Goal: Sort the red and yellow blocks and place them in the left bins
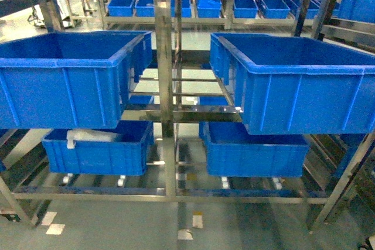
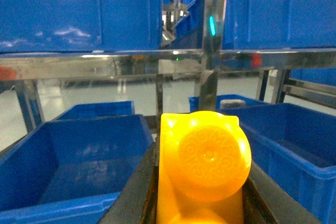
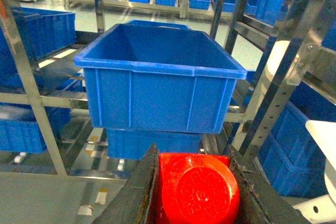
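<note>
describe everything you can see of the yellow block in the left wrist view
The yellow block is a glossy orange-yellow plastic toy brick, seen close up at the bottom of the left wrist view. A large round stud with a faint embossed ring pattern faces the camera, and the top of a second stud shows at the frame's lower edge. It sits clamped in the left gripper, whose dark fingers press its sides. Its lower part is cut off. Blue crates lie beyond it.

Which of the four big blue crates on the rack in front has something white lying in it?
The lower left crate, under the upper left one. A white object lies along its back left rim; no contents show in the other three.
</note>
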{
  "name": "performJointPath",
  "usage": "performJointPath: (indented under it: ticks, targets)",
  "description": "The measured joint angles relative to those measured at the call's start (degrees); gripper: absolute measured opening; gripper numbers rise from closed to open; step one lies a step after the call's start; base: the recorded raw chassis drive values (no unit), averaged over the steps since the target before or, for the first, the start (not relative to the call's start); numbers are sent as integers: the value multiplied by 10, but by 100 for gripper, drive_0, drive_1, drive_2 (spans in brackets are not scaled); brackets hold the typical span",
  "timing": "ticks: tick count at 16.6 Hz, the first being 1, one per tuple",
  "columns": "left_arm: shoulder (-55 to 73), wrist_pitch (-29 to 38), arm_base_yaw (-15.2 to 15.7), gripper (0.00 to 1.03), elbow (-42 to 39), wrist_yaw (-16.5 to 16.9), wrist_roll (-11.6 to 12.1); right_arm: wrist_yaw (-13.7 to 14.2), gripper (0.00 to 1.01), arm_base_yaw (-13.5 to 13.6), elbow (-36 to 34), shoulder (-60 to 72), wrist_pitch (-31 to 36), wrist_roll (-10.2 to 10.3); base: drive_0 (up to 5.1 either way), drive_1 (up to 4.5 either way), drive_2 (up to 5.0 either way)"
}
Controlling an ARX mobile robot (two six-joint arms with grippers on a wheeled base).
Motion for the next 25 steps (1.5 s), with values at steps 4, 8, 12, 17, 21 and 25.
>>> performJointPath:
  ticks: [4, 8, 12, 17, 21, 25]
  targets:
    - [-1, 5, -4, 27, -1, 3, 0, 0, 28, 0, 0, -2, 0, 0, -10, 255, -274]
    - [0, 2, -3, 27, -1, 3, 0, 1, 28, 0, 0, -1, 0, 0, -7, 426, -440]
    - [0, 0, -3, 27, -2, 2, 0, 1, 28, 0, 0, 0, -3, 0, -10, 420, -439]
    - [5, -2, -2, 27, -1, 1, 0, 0, 28, 0, 0, 1, -2, 0, 2, 172, -168]
    - [2, 1, -3, 27, -1, 1, 0, 1, 28, 0, 0, 0, -3, 0, 0, 0, 0]
    - [2, -2, 0, 27, -2, 1, -3, 1, 28, 0, 0, 0, 0, 0, 0, 0, 0]
